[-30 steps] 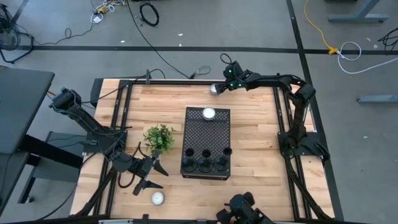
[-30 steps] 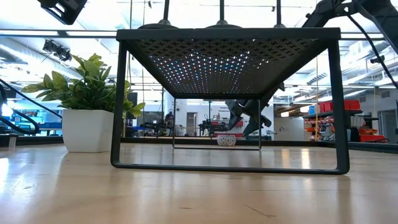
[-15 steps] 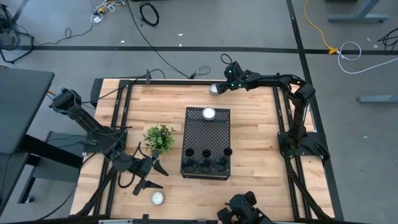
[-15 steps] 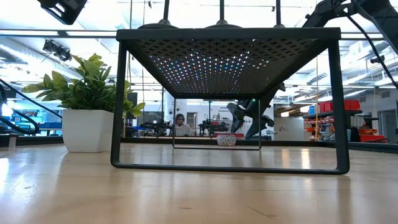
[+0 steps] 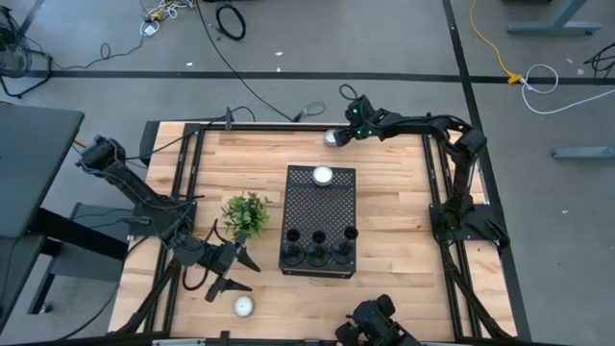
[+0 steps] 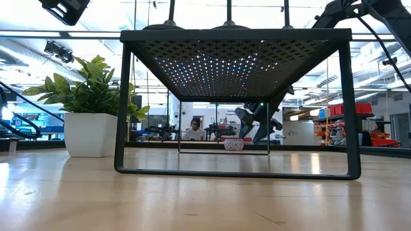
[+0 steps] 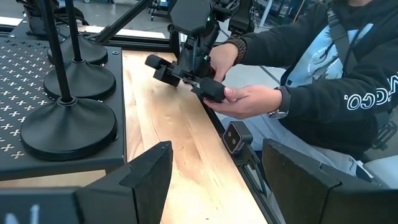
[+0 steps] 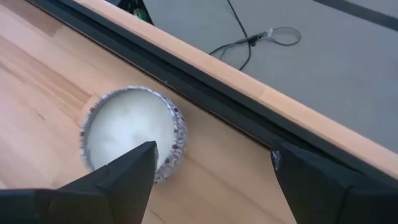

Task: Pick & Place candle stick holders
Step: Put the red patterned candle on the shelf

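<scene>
Several slim black candle stick holders [image 5: 315, 252] stand upright on their round bases at the near end of the black perforated box [image 5: 317, 207]. Three of their bases show in the left wrist view [image 7: 68, 124], and their stems rise above the box in the low view [image 6: 228, 11]. My left gripper [image 5: 233, 272] [image 7: 214, 180] is open and empty, left of the box's near end. My right gripper [image 5: 342, 133] [image 8: 217, 180] is open over the table's far edge, just above a small white candle [image 8: 130, 134] [image 6: 234, 144].
A potted plant [image 5: 246, 213] stands left of the box. One white candle [image 5: 322, 175] sits on the box's far end, another [image 5: 244, 307] near the table's front edge. A person's hands [image 7: 245, 99] hold a black device at the near edge, right of the box.
In the low view my right gripper has shifted a little toward the table's right edge, staying open above the small candle. The holders and the box have kept still.
</scene>
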